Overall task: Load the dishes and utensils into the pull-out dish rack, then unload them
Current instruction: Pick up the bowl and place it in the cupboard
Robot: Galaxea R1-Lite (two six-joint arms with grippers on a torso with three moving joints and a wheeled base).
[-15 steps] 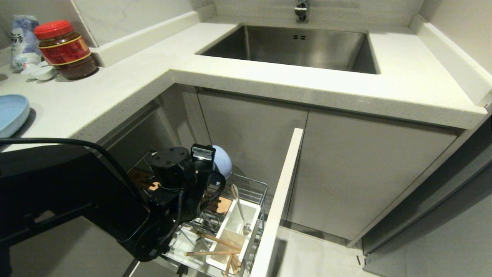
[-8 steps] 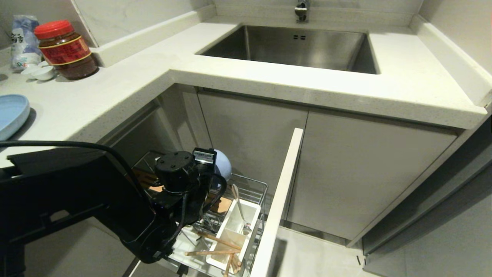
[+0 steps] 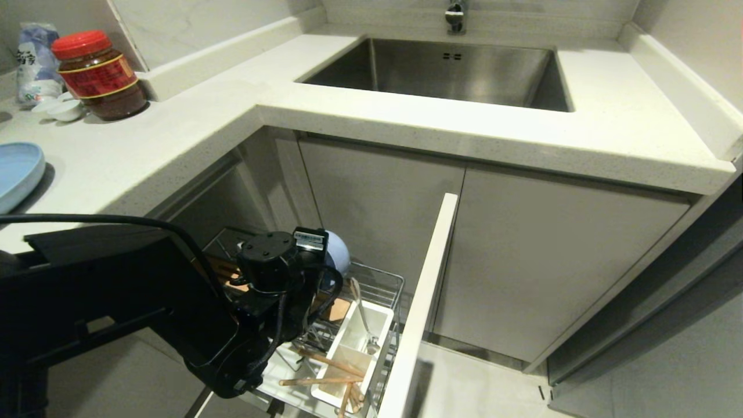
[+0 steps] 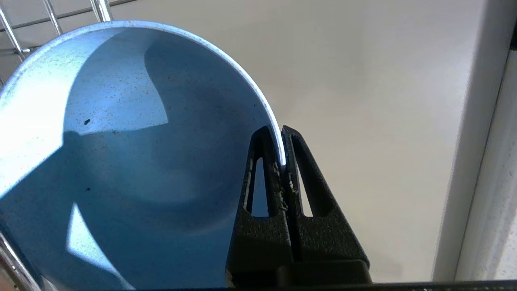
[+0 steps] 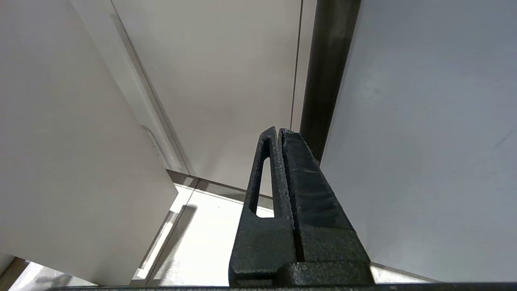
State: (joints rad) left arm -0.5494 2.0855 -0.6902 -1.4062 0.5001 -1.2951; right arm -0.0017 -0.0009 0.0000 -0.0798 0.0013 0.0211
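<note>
Kitchen corner: pale stone table (image 3: 191,125) with steel sink (image 3: 447,69), cabinet below open, pull-out dish rack (image 3: 380,284) drawn out. Left gripper (image 4: 281,153) is down in the rack, jaws pinched narrow on the rim of the light blue bowl (image 4: 121,161), which sits tilted against the chrome wires at the rack's back. Chopsticks (image 3: 325,371) and spoon (image 3: 363,316) are in the white utensil box (image 3: 380,325) beside the front panel. Light blue plate (image 3: 17,171) lies on the table at far left, near a red-lidded jar (image 3: 98,75). Right gripper (image 5: 279,135) hangs by the cabinet fronts, jaws closed, empty.
</note>
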